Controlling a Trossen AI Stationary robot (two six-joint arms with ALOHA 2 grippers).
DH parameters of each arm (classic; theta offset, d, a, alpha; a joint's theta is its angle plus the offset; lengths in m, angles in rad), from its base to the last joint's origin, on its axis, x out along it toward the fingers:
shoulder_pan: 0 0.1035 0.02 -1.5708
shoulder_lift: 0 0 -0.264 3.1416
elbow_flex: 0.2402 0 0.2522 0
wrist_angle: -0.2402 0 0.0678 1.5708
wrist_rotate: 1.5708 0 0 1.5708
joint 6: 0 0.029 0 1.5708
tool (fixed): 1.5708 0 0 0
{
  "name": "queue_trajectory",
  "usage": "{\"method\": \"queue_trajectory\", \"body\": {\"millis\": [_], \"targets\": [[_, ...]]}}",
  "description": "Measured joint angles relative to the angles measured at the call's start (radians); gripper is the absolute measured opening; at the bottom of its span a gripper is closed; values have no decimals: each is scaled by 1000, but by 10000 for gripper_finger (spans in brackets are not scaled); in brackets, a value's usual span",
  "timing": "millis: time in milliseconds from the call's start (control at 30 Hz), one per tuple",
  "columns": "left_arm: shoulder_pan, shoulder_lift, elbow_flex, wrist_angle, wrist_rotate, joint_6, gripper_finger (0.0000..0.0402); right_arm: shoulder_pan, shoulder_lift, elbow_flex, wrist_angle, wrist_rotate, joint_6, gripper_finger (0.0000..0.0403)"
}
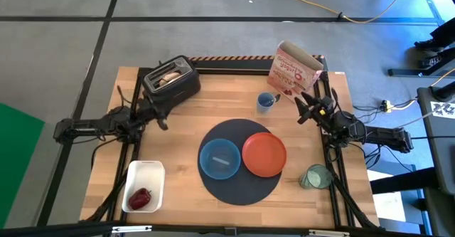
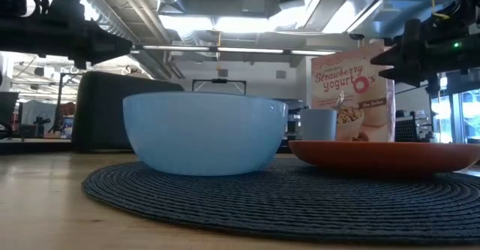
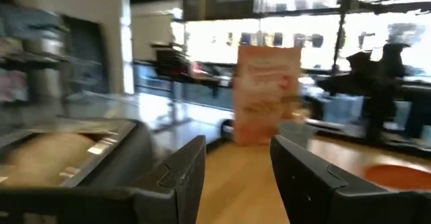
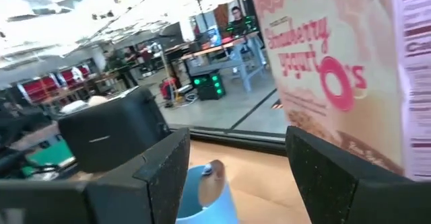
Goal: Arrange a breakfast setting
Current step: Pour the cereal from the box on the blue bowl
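1. The placemat point(image 1: 238, 183) lies at lower centre of the high view, with the light-blue bowl point(image 1: 220, 159) and the orange-red plate point(image 1: 264, 154) on it, side by side.
2. The left gripper point(image 1: 162, 118) hovers just beside the toaster point(image 1: 170, 82), upper left — fingers apart, holding nothing.
3. The right gripper point(image 1: 301, 107) hangs near the cereal box point(image 1: 293, 69) and a blue cup point(image 1: 266, 102) — fingers parted, empty.
4. The green-tinted glass point(image 1: 315, 176) stands at lower right.
5. A red fruit point(image 1: 140, 196) rests in the white dish point(image 1: 146, 171), lower left.

You see a round dark-navy woven placemat point(image 1: 238, 187), light-blue glossy bowl point(image 1: 220, 159), orange-red round plate point(image 1: 264, 154), and pink-and-white cardboard cereal box point(image 1: 293, 70).
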Motion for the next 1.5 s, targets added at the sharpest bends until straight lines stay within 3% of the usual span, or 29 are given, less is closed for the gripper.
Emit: {"method": "queue_trajectory", "body": {"millis": [133,267,367,467,633,833,1033,1267,1400,1500], "targets": [[30,2,0,-104,-1,116,163,0,20,0,0,-30,-126,234],[37,3,0,-99,66,232,163,0,78,0,10,-48,-265,234],[36,2,5,-65,53,186,163,0,107,8,45,-45,-285,234],[22,3,45,-158,24,97,163,0,128,34,53,-60,-264,234],[-17,-14,130,-241,34,87,163,38,174,80,54,-167,-181,234],[-57,-28,170,-301,73,125,163,187,241,83,49,93,-193,234],[-83,-28,177,-326,87,42,163,305,251,132,33,322,-182,234],[-112,-28,177,-445,70,-101,162,370,265,312,-208,585,-181,234],[-125,-28,177,-440,26,-131,162,367,265,366,-317,602,-181,234],[-129,-28,177,-438,-10,-155,162,367,266,368,-341,485,-191,235]]}}
